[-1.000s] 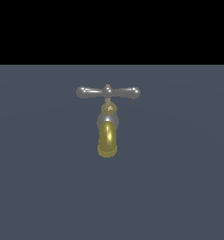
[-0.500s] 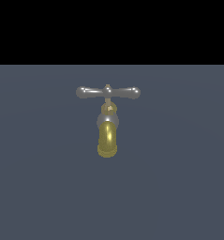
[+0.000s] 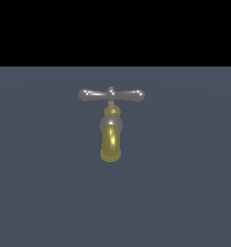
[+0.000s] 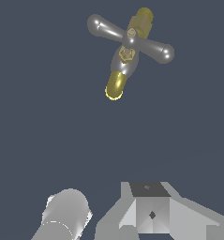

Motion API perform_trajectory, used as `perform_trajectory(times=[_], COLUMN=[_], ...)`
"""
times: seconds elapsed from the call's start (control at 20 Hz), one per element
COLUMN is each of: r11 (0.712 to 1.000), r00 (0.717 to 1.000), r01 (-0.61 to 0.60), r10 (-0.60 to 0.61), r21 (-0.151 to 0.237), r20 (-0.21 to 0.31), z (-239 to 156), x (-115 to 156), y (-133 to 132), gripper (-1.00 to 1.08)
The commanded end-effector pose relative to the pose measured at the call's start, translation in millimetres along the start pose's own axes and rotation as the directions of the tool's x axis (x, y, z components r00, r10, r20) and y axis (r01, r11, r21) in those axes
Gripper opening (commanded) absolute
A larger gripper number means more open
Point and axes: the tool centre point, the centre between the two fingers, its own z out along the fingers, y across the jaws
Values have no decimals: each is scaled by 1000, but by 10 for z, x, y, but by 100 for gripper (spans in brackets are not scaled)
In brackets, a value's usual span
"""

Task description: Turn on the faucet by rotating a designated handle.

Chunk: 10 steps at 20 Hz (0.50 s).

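Gripper (image 4: 108,220) of mine shows only in the wrist view, as 1 pale grey rounded finger (image 4: 64,213) and an angular grey block beside it; with so little in frame I cannot tell whether the jaws stand wide or narrow, and nothing is held between them. The exterior view does not show my arm at all.

Well apart from the gripper, across bare dark blue-grey floor (image 3: 184,193), stands the small faucet with its shiny brass-gold curved spout and grey neck (image 4: 125,61). In the exterior view the faucet (image 3: 111,130) sits near the middle of the floor, spout mouth facing the camera. Across its top lies the slim glossy silver-grey crossbar handle with 2 bulbous ends and a small central knob (image 4: 130,40), level and wider than the spout (image 3: 111,95).

I judge this to be the approach step: the handle looks untouched and I have no contact yet. Next I need to close the gap, come in beside 1 bulbous end, and push it sideways around the central knob, keeping clear of the spout.
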Motion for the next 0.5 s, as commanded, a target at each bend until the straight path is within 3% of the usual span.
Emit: perform_trajectory(times=[0.0,0.45], r11=[998,962], r00=[998,962], r01=[61,272], r10=[-61,-272], r21=[0,0], r20=[1,6], z=[121,551], x=[41,239], y=[86,372], gripper=[-100,-100])
